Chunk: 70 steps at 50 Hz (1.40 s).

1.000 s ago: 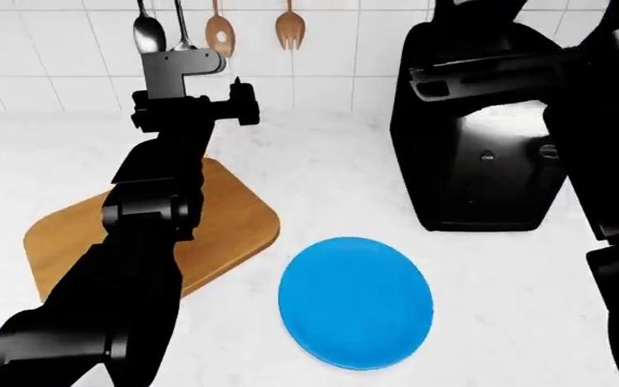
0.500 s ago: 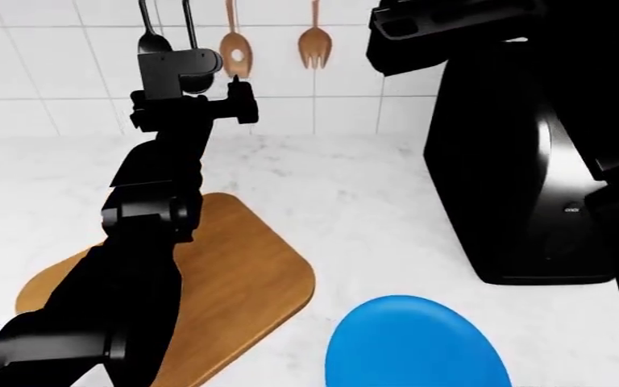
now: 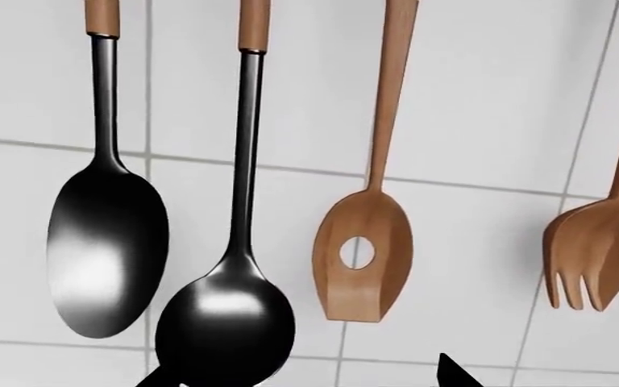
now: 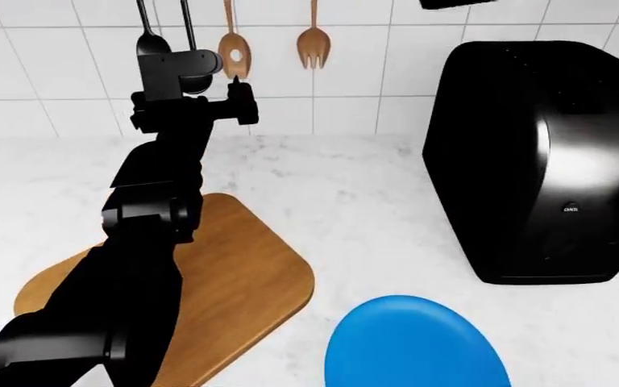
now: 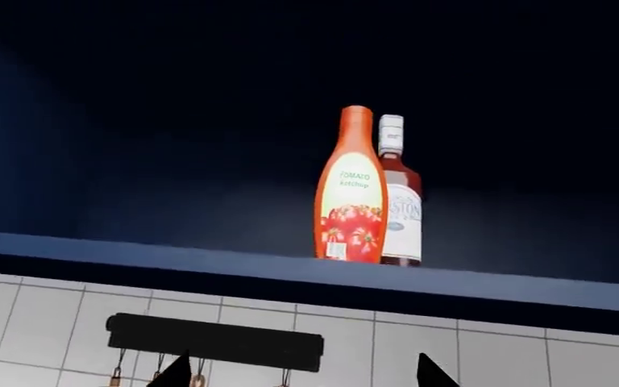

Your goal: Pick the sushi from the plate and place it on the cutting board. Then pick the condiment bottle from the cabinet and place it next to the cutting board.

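Plate (image 4: 415,343) at five o'clock is seen bare, cutting board (image 4: 251,278) at seven. Farther up, condiment bottle (image 5: 351,187) is kept upright on the cabinet shelf (image 5: 288,262), faced by parted right fingers (image 5: 302,372); left fingers' state cannot be told.

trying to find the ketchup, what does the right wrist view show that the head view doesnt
Only the right wrist view shows the condiment bottle standing upright on the dark cabinet shelf, with a second bottle close behind it, and a black rail below.

Only the head view shows the cutting board, the plate, the left arm, a black appliance and the hanging utensils.

Both show the white tiled wall. No sushi is visible in either.
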### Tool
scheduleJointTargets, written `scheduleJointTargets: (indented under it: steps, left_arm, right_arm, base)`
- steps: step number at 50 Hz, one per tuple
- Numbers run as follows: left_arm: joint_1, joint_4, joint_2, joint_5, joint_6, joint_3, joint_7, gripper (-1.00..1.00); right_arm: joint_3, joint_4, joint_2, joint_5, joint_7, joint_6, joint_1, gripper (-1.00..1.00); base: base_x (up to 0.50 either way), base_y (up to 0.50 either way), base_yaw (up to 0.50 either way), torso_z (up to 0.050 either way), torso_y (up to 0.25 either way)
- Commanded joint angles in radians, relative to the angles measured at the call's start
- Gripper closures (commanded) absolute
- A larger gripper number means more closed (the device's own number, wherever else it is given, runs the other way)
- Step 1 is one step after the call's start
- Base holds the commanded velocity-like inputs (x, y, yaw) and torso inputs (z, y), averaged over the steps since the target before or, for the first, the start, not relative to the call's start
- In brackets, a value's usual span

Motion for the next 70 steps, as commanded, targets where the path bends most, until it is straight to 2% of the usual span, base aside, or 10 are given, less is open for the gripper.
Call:
scheduleJointTargets:
  steps: [1,7,13,21,29,33,40,50,58,70]
  left_arm:
    - [-0.001,0.000,0.000,0.001,-0.007,-0.004,-0.005,-1.00]
    - [0.000,0.000,0.001,0.001,-0.010,-0.002,-0.005,-1.00]
    - [0.000,0.000,0.001,0.000,-0.012,0.005,-0.008,-1.00]
    - [0.000,0.000,0.001,-0.001,-0.014,0.014,-0.009,-1.00]
    - [-0.001,0.000,0.001,-0.003,-0.023,0.016,-0.006,-1.00]
    - [0.000,0.000,0.000,0.000,-0.027,0.019,-0.009,-1.00]
    - [0.000,0.000,0.001,0.003,-0.034,0.028,-0.014,-1.00]
    - [0.000,0.000,0.002,0.000,-0.036,0.046,-0.019,-1.00]
    - [0.000,0.000,0.001,-0.003,-0.036,0.051,-0.015,-1.00]
    - [-0.001,0.000,0.001,-0.004,-0.036,0.051,-0.011,-1.00]
  right_arm:
    - [-0.311,-0.130,0.100,0.080,0.111,-0.328,0.404,-1.00]
    - [-0.110,-0.137,0.097,0.178,0.111,-0.249,0.404,-1.00]
    - [0.019,-0.114,0.105,0.229,0.111,-0.158,0.405,-1.00]
    - [0.127,0.047,-0.007,0.205,0.111,0.019,0.405,-1.00]
    - [0.088,0.230,-0.157,0.138,0.111,0.112,0.404,-1.00]
    - [0.046,0.301,-0.204,0.126,0.108,0.109,0.400,-1.00]
    - [-0.004,0.473,-0.230,0.063,-0.002,0.143,0.322,-1.00]
    - [-0.058,0.667,-0.259,0.025,-0.091,0.186,0.293,-1.00]
    - [-0.078,0.836,-0.331,-0.030,-0.191,0.237,0.373,-1.00]
    - [0.032,0.997,-0.436,-0.168,-0.290,0.363,0.400,-1.00]
  base:
    - [0.00,0.00,0.00,0.000,0.000]
    - [0.00,0.00,0.00,0.000,0.000]
    - [0.00,0.00,0.00,0.000,0.000]
    - [0.00,0.00,0.00,0.000,0.000]
    - [0.00,0.00,0.00,0.000,0.000]
    - [0.00,0.00,0.00,0.000,0.000]
    - [0.00,0.00,0.00,0.000,0.000]
    - [0.00,0.00,0.00,0.000,0.000]
    - [0.00,0.00,0.00,0.000,0.000]
    - [0.00,0.00,0.00,0.000,0.000]
